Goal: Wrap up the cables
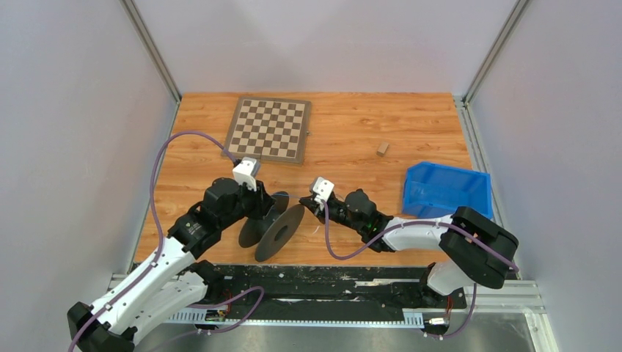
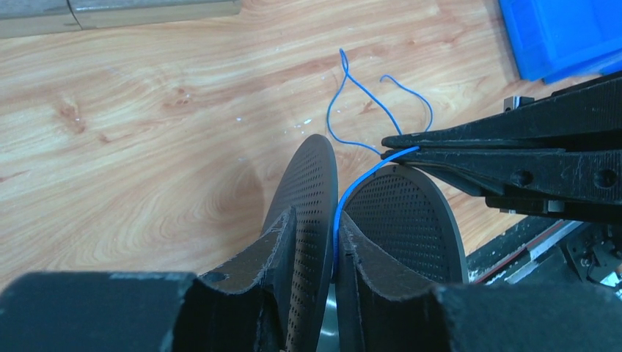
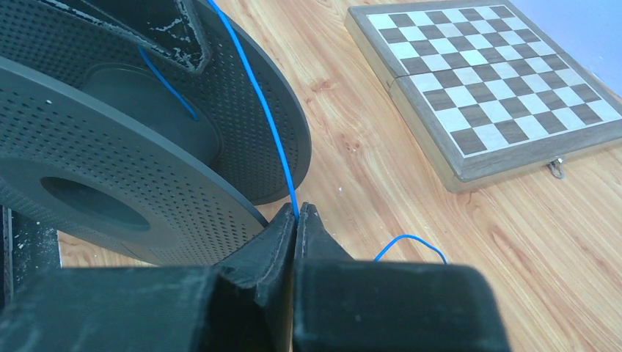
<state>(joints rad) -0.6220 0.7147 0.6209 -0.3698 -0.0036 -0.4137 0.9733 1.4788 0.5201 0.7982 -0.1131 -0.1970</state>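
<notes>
One spool point(image 1: 279, 231) in left gripper point(image 2: 314, 227), one cable point(image 3: 273, 136) in right gripper point(image 3: 297, 213)

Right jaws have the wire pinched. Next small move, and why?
Probably swing the right gripper around the spool to lay a turn: its shut jaws hold the blue cable running into the hub, the left gripper steadies a flange, and loose slack trails behind.

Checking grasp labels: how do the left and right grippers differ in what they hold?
The left gripper clamps one perforated flange of the black spool, jaws held apart by that disc; the right gripper pinches the thin blue cable, jaws nearly touching. The left reaches between the flanges; the right sits outside the rim. Both are shut on something.
</notes>
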